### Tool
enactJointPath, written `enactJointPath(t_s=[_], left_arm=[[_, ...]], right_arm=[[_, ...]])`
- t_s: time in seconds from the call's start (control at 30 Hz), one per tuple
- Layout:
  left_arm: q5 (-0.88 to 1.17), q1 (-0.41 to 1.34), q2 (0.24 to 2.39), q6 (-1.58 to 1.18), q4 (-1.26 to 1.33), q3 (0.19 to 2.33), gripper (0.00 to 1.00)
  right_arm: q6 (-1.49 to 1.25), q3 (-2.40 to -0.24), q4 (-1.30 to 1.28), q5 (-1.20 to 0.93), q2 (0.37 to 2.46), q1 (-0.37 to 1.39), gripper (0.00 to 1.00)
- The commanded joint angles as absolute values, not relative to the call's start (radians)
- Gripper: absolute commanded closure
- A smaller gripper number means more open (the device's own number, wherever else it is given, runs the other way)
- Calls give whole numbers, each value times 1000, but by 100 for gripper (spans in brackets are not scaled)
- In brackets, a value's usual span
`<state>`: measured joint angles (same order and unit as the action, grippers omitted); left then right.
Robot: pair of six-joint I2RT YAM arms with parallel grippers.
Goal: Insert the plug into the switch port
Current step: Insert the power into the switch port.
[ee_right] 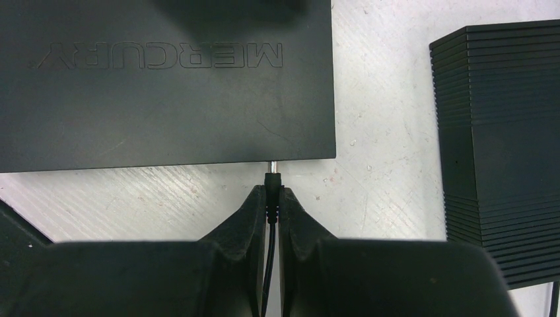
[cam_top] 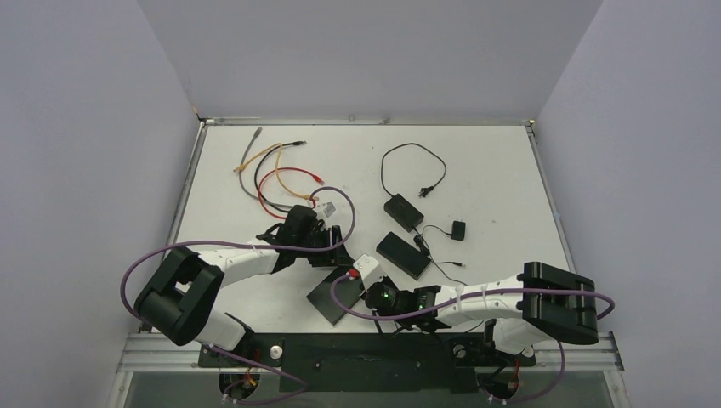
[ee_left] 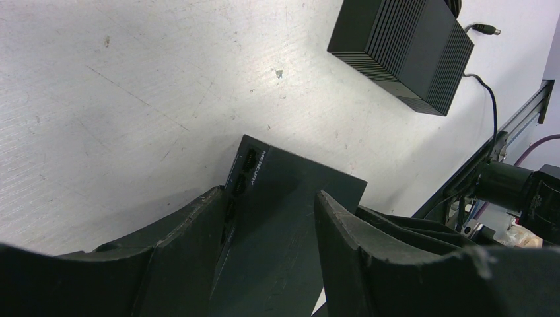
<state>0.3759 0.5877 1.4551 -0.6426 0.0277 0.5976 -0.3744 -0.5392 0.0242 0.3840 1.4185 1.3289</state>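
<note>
The switch [ee_right: 165, 86] is a flat black box marked MERCURY. In the left wrist view the switch [ee_left: 284, 218] lies between my left gripper's [ee_left: 269, 193] jaws, which are part open around it, its row of ports [ee_left: 241, 178] by the left finger. My right gripper [ee_right: 271, 195] is shut on the black barrel plug [ee_right: 271, 181]. The plug's metal tip meets the switch's near edge, and its thin cable [ee_right: 267, 264] runs back between the fingers. From above, the left gripper [cam_top: 327, 242] and right gripper [cam_top: 350, 280] meet at the switch [cam_top: 330, 299].
A ribbed black box [cam_top: 404, 253] lies just right of the switch, also seen as the ribbed box [ee_right: 502, 152]. A power adapter [cam_top: 402, 211] with its cord and a small black plug [cam_top: 458, 230] lie behind. Coloured network cables [cam_top: 276, 174] are heaped at the back left.
</note>
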Motion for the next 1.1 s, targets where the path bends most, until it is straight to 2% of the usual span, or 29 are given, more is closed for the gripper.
enactJointPath(t_s=[0.0,0.47,1.07], left_arm=[[395,592,1445,-628,73,607,51],[423,602,1430,-631,87,567,52],[443,620,1412,-624,105,498,64]], right_arm=[[-373,-586,83,393,1422,1325,100],[-335,-606,122,411,1461,1323,100],[-235,-690,159,371,1480,1267,100]])
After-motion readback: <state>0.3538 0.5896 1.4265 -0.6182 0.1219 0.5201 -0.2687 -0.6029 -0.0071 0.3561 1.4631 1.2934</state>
